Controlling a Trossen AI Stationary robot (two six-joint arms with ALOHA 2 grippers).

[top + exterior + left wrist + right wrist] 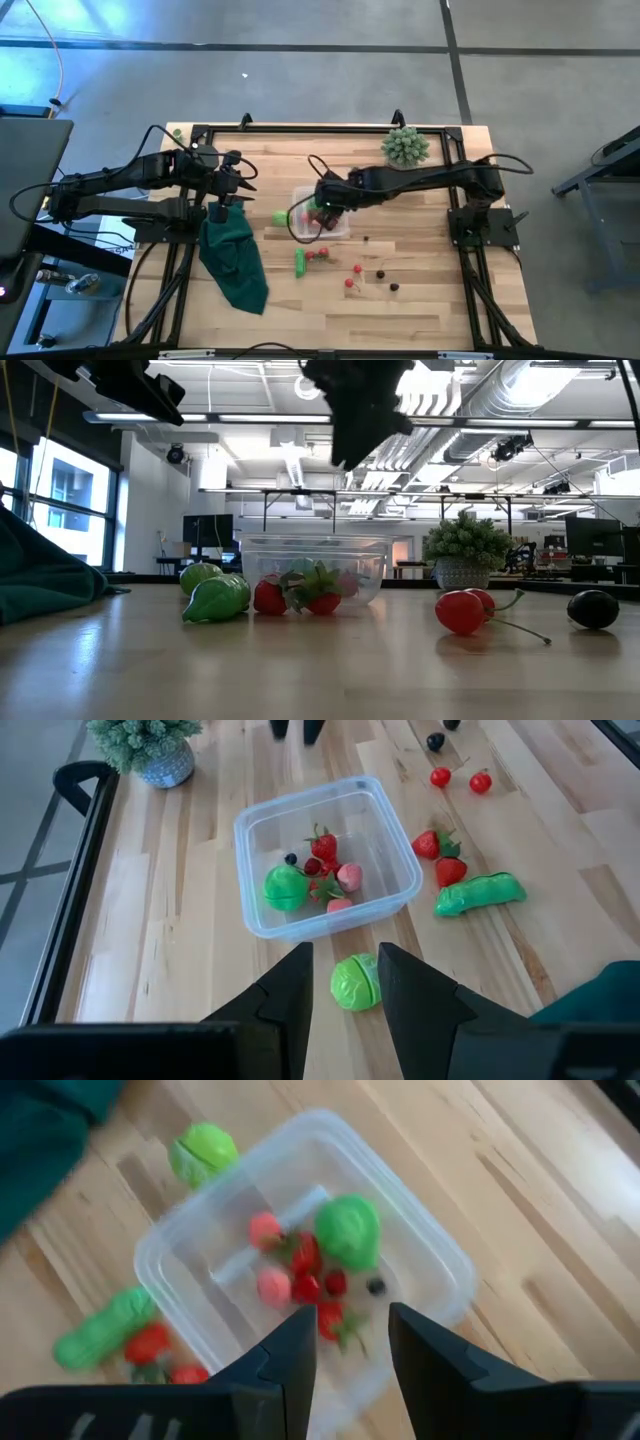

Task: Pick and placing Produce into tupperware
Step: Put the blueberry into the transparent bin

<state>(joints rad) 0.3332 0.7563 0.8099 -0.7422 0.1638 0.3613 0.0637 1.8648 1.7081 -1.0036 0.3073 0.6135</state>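
The clear tupperware [335,230] [262,825] [440,1260] stands on the wooden table and holds a green ball [348,1230], strawberries [323,846], pink pieces [264,1228] and a dark berry [375,1287]. More produce lies on the table: a green ball [280,217] [355,984], a long green piece [300,262] [480,892], strawberries [438,857], cherries [352,281] [462,610] and dark pieces [387,281]. My right gripper [322,205] [350,1330] hangs open above the tupperware, holding nothing. My left gripper [240,185] [345,960] is open, raised to the left of the tupperware.
A dark green cloth [235,258] [40,575] lies on the table's left part below my left arm. A potted spiky plant [405,147] [465,550] stands near the far edge. Bare wood [400,320] lies toward the near edge.
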